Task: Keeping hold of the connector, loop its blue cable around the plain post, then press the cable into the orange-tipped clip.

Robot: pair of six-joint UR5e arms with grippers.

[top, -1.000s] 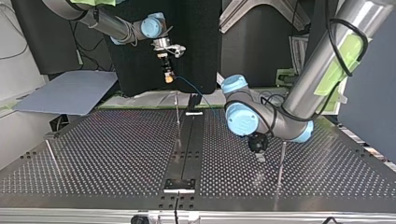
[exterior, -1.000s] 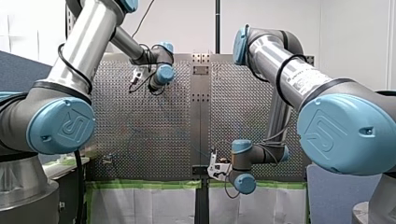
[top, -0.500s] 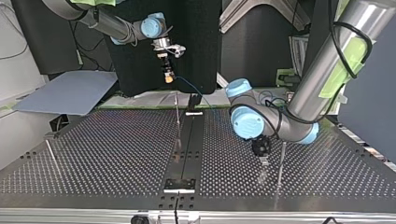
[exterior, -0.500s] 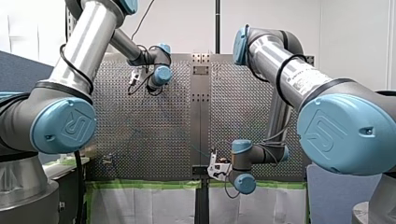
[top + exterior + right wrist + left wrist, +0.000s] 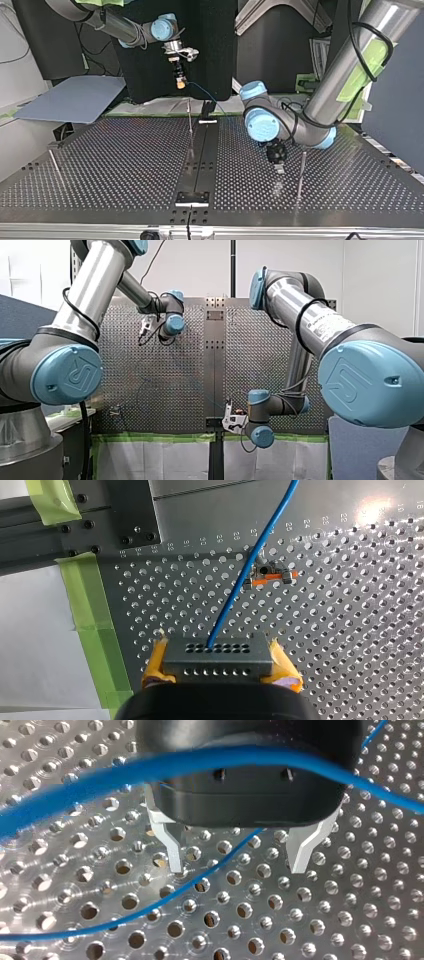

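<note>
In the front view, my left gripper (image 5: 144, 328) is seen low over the far part of the perforated table (image 5: 165, 375), and my right gripper (image 5: 229, 416) is held at its near edge; neither grip can be read here. In the top view, the blue cable (image 5: 202, 95) is seen sagging away from my right gripper, while my left gripper is poised just beside a thin post (image 5: 300, 170). In the left wrist view, the metal fingers (image 5: 172, 851) are spread and released, with a stretch of cable lying on the table under the gap between them (another stretch is blurred close to the lens). In the right wrist view, the connector (image 5: 218, 651) is clamped between yellow pads (image 5: 156, 661), and its cable is led past the orange-tipped clip (image 5: 270, 575); whether it is seated cannot be told. The cable is judged light, limp and slippery, best pinched on its free run near the post
</note>
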